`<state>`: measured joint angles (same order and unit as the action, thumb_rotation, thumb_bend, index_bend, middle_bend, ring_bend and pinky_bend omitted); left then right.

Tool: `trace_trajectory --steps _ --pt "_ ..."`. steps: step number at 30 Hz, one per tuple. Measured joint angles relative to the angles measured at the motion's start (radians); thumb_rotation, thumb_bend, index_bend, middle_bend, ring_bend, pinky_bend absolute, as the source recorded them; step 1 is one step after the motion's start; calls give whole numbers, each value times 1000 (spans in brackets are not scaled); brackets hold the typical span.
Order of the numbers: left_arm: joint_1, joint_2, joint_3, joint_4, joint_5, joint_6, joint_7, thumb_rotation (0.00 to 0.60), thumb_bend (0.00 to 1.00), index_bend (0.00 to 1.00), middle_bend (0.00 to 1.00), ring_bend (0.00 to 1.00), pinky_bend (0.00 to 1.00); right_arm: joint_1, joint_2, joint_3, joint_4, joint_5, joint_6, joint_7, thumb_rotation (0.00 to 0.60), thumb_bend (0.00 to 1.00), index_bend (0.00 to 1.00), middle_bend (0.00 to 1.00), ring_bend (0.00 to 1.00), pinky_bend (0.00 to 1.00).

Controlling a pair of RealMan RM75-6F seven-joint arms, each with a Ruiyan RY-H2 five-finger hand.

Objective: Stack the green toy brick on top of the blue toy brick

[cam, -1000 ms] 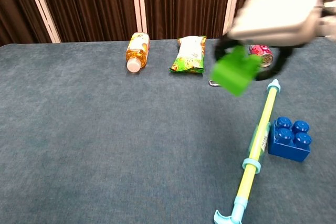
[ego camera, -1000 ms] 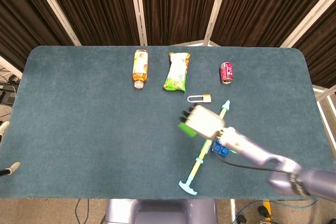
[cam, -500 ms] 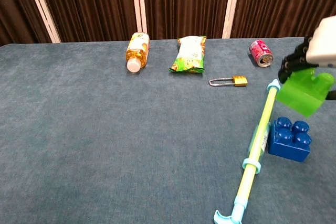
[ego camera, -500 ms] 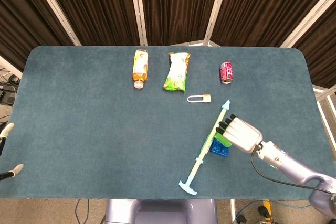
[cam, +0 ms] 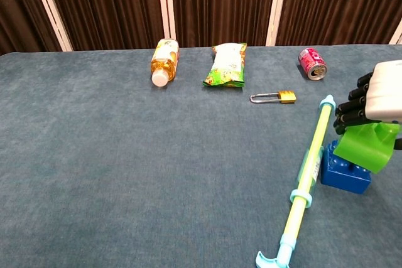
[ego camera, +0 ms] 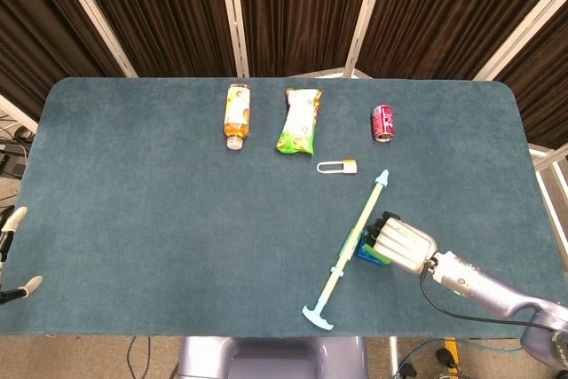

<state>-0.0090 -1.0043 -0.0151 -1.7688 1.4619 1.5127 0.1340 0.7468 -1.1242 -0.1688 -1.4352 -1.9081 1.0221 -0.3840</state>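
Note:
My right hand grips the green toy brick and holds it tilted just above the blue toy brick at the table's right front; whether the two bricks touch I cannot tell. In the head view the right hand covers most of both bricks: only a green edge and a blue corner show. Fingertips of my left hand show at the far left edge, apart and holding nothing.
A long yellow-green toy pump lies diagonally just left of the blue brick. Further back lie a padlock, a red can, a green snack bag and an orange drink bottle.
My right hand carried the green brick right and toward the front, then lowered it onto or just above the blue brick. The left hand barely shifted.

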Motion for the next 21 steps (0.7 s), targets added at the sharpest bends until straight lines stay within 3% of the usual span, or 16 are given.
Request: trace_trajectory --steps 21 --pt "-6 -17 -7 3 -31 -16 33 600 0 0 0 0 0 20 -31 -8 56 -62 -8 51 600 479 488 593 436 501"
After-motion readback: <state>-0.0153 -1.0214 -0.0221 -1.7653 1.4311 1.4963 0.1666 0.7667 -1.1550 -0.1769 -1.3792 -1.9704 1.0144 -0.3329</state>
